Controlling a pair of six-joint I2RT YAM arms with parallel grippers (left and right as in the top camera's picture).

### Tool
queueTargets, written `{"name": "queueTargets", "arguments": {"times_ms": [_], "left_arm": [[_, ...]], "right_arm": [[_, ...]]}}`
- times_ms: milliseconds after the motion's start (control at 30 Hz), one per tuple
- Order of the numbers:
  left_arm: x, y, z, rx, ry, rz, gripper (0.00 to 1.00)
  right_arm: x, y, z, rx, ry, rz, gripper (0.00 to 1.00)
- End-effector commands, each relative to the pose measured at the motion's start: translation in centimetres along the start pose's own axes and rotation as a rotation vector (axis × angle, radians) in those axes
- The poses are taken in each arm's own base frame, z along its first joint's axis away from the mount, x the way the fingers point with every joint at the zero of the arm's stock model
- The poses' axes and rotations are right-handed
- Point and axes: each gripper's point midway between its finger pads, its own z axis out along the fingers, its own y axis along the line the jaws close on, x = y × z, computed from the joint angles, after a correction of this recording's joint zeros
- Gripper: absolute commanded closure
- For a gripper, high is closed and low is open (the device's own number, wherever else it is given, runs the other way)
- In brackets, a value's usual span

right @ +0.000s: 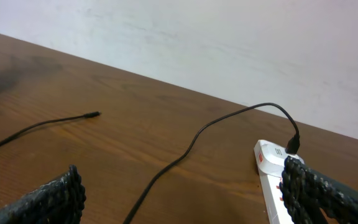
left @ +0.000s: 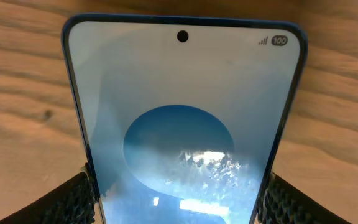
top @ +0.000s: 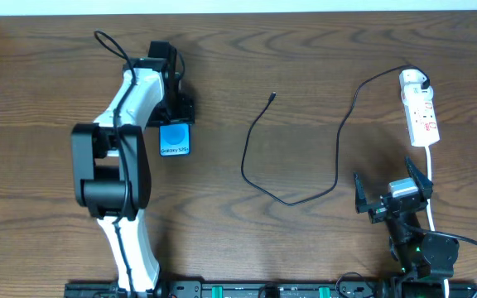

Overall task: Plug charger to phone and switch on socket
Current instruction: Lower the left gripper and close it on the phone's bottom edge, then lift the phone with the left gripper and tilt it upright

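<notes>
My left gripper (left: 178,193) pinches the phone (top: 175,139); my right gripper (top: 390,187) stands spread wide with nothing between its fingers.

The brown wooden table (top: 305,50) fills the overhead view. My left arm (top: 118,165) reaches up at the left of the frame, and its fingers (left: 73,199) press on the two long sides of the phone, screen up, left of centre. The socket (top: 421,112) lies at the upper right, its white cord (top: 431,178) running down beside my right gripper at the lower right. The charger (top: 243,165) curves across the middle from the top end of the socket. Its small plug tip (top: 272,96) lies free on the wood, well apart from the phone.
</notes>
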Motion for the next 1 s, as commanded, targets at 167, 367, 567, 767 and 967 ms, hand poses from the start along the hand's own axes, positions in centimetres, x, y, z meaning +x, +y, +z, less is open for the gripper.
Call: {"name": "queueTargets", "arguments": {"times_ms": [167,367,567,767,967], "left_arm": [[-0.6,-0.7,-5.7,0.065,-0.098,-0.031,0.29],[0.5,-2.5,-5.9,0.171,-0.049,-0.028,0.29],[2.0,-3.2,-6.0,0.220,0.016,-0.031,0.29],[3.0,-3.5,-6.1,0.240,0.057,-0.035,0.29],[3.8,-4.5,-6.4,0.297,0.093,-0.039,0.29]], "right_arm": [[0.0,0.2,0.0,-0.006,-0.001,0.006,0.01],[0.0,0.2,0.0,-0.006,-0.001,0.006,0.01],[0.0,0.2,0.0,-0.006,-0.001,0.006,0.01],[0.0,0.2,0.0,-0.006,-0.001,0.006,0.01],[0.0,0.2,0.0,-0.006,-0.001,0.006,0.01]]}}
